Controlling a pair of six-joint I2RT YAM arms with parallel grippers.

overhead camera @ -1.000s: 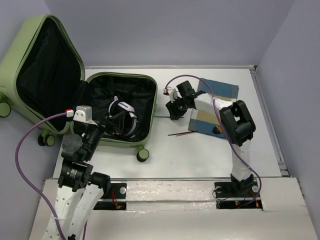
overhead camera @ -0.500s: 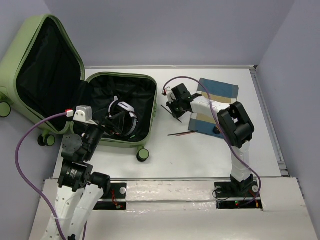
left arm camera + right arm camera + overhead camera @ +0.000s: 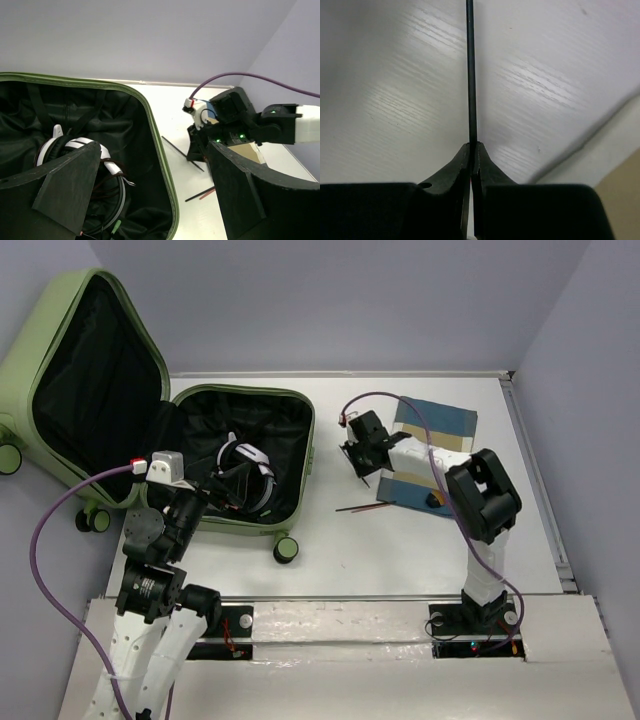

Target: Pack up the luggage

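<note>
Beside the luggage (image 3: 245, 528), right gripper (image 3: 472, 146) tight around black stick (image 3: 469, 75); left gripper (image 3: 152, 155) wide.

In the luggage (image 3: 308, 455) lie headphones (image 3: 250, 472), left of the notebook (image 3: 440, 420).

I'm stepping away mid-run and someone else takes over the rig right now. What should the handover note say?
Left gripper: open, empty, hovering at the near rim of the luggage.
Right gripper: shut on a thin black stick, to the right of the luggage and outside it.
Luggage: open at the table's left, lid standing up.
Done: headphones lie in its base.
Left: probably the held stick, a second stick on the table and the blue-and-tan folded item go in; the lid is not yet closed.
</note>
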